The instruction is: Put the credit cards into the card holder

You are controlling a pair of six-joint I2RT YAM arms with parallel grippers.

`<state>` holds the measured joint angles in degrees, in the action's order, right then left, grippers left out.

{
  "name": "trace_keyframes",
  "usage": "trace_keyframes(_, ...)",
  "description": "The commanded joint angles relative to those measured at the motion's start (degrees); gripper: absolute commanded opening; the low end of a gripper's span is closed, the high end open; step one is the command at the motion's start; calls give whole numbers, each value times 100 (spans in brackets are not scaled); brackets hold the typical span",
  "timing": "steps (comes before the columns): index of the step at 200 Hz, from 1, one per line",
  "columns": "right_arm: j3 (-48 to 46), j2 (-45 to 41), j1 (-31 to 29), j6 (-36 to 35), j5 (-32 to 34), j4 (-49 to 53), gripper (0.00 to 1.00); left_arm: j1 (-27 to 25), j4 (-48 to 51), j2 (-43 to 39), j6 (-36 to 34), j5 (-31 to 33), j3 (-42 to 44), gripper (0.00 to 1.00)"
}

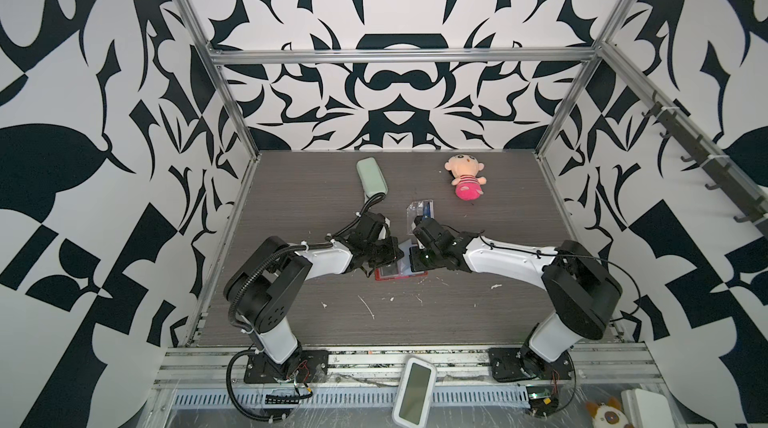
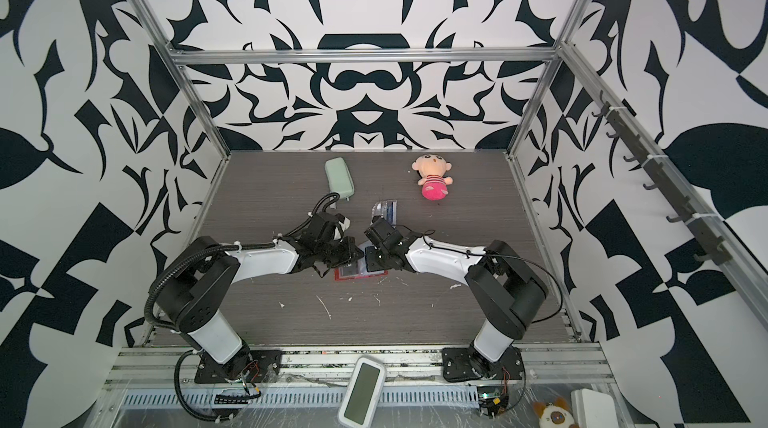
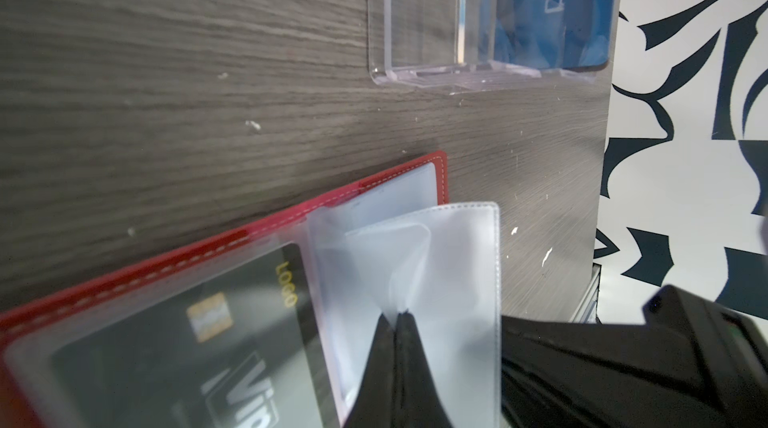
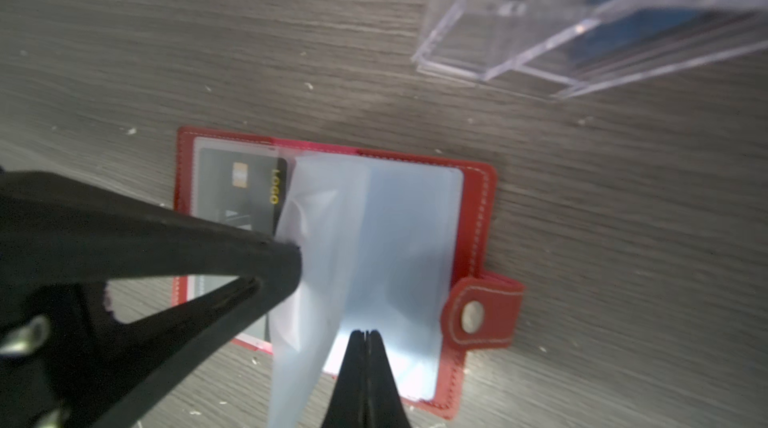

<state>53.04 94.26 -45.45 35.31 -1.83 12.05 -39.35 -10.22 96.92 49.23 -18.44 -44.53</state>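
Card holder (image 4: 478, 218) lies open and flat on the table (image 4: 291, 52), snap tab outward. Black card (image 4: 241, 189) sits inside the sleeve on one cover. Blue card (image 3: 540, 10) stands in the clear box (image 3: 415, 31), apart from the holder and not yet filed. Left claw (image 3: 399, 316) is pinched together on a loose plastic leaf (image 3: 457, 259), which puckers at the tips and stands lifted off the stack. Right claw (image 4: 365, 334) is closed with nothing in it, tips at the flat leaf on the tab side; whether they press on it cannot be confirmed. Assessed step: opening a pocket for the second card. Recommendations: grip the lifted leaf by its edge only and raise it gently, since thin plastic will likely crease or slip free under a hard pull. Pin the holder so it neither slides nor folds shut. Lift just enough to expose the pocket mouth. Avoid catching two leaves together, which would hide the opening. Both arms crowd the holder, so collision is a risk when one departs for the blue card.
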Motion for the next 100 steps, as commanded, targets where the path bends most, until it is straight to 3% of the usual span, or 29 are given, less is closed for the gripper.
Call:
trace_keyframes(1, 4, 63, 28, 132, -258, -463, 0, -11, 6, -131, -56, 47, 153, 12)
trace_keyframes(15, 2, 109, 28, 138, -351, -594, 2, -11, 19, -243, -54, 135, 211, 27)
trace_keyframes(36, -12, 175, 32, 145, -590, -838, 6, -20, 160, -566, -125, 454, 329, 37)
trace_keyframes(100, 266, 704, 19, -2, -1439, -1093, 13, -46, 1136, -1808, -379, 2040, 670, 37)
